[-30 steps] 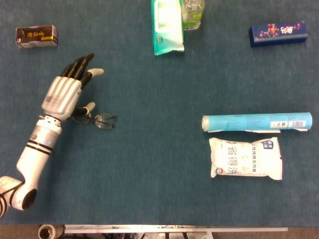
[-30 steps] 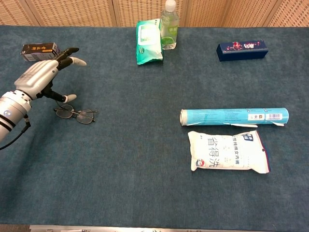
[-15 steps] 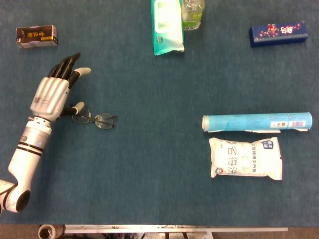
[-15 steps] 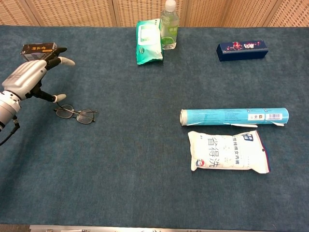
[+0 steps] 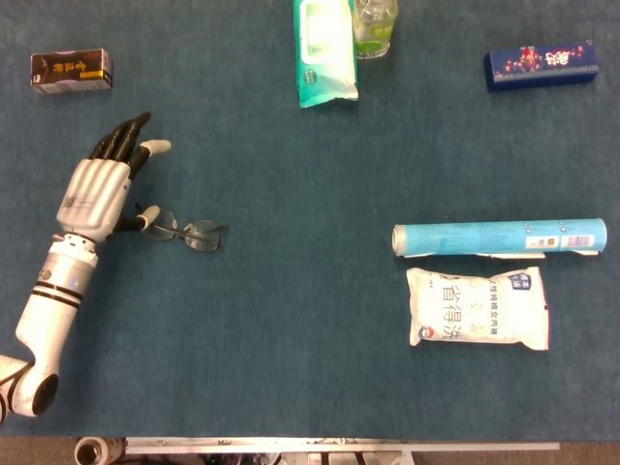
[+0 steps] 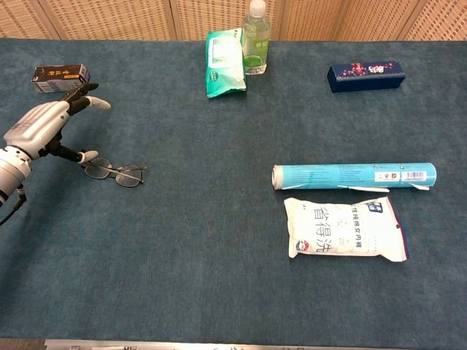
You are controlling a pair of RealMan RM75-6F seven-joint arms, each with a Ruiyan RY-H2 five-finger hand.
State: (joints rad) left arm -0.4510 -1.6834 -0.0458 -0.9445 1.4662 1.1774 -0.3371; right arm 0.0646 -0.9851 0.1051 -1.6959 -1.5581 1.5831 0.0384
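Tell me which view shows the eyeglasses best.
The head view: the eyeglasses lie flat from above, both lenses clear beside the left hand. The chest view shows them foreshortened, at a low slant.

A table covered in dark teal cloth carries everything. Along its far edge lie a small dark box, a green wipes pack beside a clear bottle, and a blue box. Nearer, glasses lie at the left, and a light blue tube lies just above a white pouch at the right.

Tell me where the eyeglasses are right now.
The eyeglasses lie on the table's left side in both views, just right of the left hand, whose thumb reaches their near end; the brown box sits farther back.
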